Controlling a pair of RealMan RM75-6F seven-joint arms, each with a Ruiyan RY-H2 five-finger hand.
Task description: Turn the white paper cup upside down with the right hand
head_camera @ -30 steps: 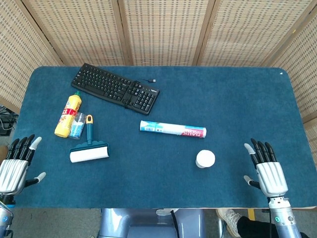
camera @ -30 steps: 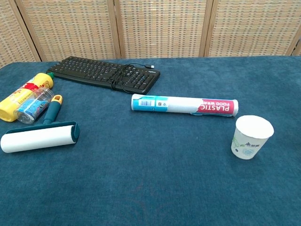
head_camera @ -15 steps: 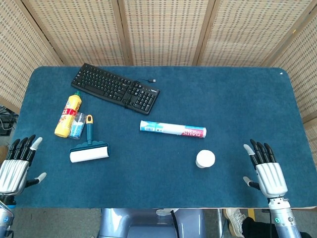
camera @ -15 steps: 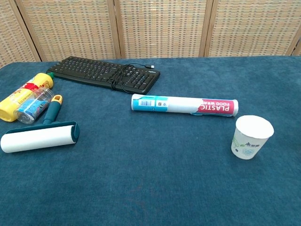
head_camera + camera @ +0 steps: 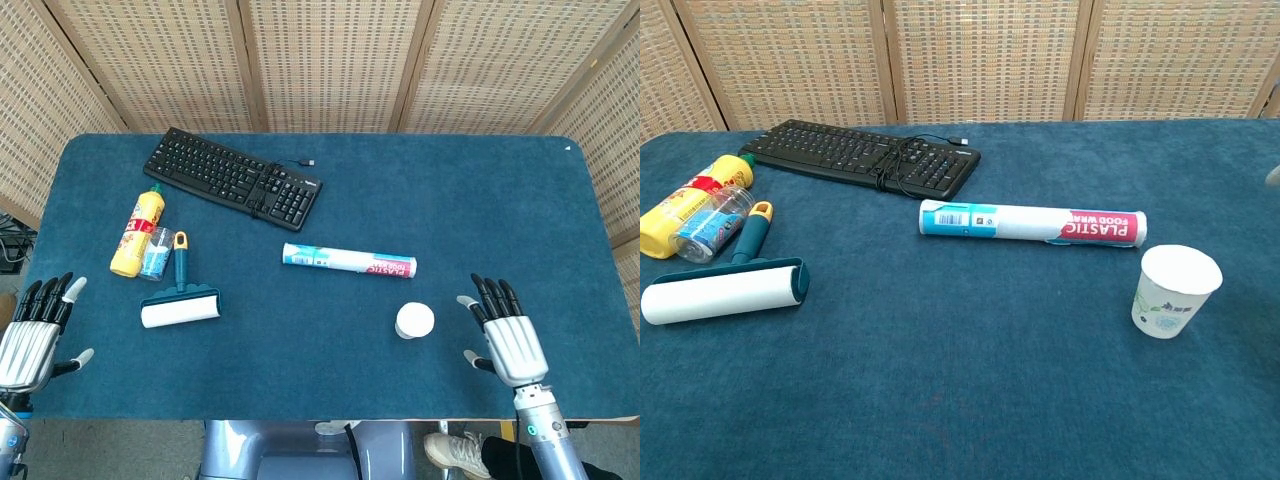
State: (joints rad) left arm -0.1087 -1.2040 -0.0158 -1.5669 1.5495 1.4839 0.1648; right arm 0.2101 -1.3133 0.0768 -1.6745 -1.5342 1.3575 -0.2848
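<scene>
The white paper cup (image 5: 414, 321) stands upright, mouth up, on the blue table at the front right; the chest view shows the cup (image 5: 1175, 291) with a green print on its side. My right hand (image 5: 505, 335) is open, fingers spread, a short way right of the cup and not touching it. In the chest view only a blurred fingertip shows at the right edge. My left hand (image 5: 33, 332) is open at the table's front left corner, holding nothing.
A plastic wrap roll (image 5: 348, 261) lies just behind the cup. A lint roller (image 5: 180, 301), a yellow bottle (image 5: 138, 229) and a small clear bottle (image 5: 156, 253) lie at the left. A black keyboard (image 5: 232, 178) sits at the back left.
My right hand has moved left and slightly forward over the table, closer to the cup. The cup and my left hand have not moved.
</scene>
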